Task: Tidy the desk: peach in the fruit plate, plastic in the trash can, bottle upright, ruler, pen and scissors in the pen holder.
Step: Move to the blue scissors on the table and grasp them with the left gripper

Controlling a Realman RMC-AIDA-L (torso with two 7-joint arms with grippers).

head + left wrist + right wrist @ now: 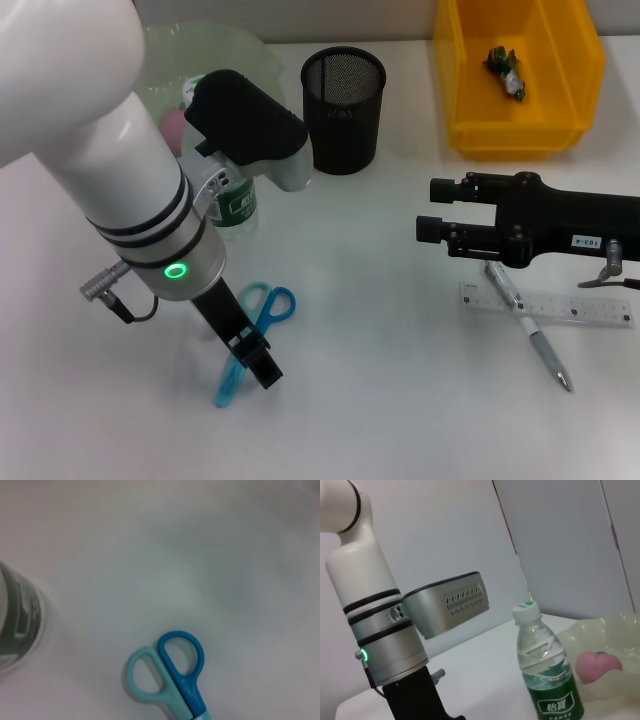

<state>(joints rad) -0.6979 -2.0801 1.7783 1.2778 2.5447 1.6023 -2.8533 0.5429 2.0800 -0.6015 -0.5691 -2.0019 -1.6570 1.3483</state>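
So progress check, biggest stuff first. The fruit plate (160, 60) at about 11 o'clock already has the peach (598, 666) sitting in it, so that one looks done. The yellow trash can (520, 125) at 1 o'clock has a crumpled bit of plastic (506, 70) inside, also done I'd say. The bottle (547, 675) is standing upright, cap on, just beside the plate, tick.

What's left is all pen holder (343, 97) stuff, and that black mesh cup at 12 o'clock looks empty from here. The ruler (545, 303) lies flat at 3 o'clock with the pen (528, 336) crossing it diagonally, both touching. The scissors (255, 335) are flat on the desk at 7 o'clock.

The left gripper (255, 362) is down right over the scissors' blades, near the handles; its fingers don't have them yet, can't tell how wide they are. The right gripper (432, 208) hangs above the ruler and pen, fingers apart, holding nothing.

In the way: the bottle stands between the scissors and the holder-ish, so a lift could clip it.
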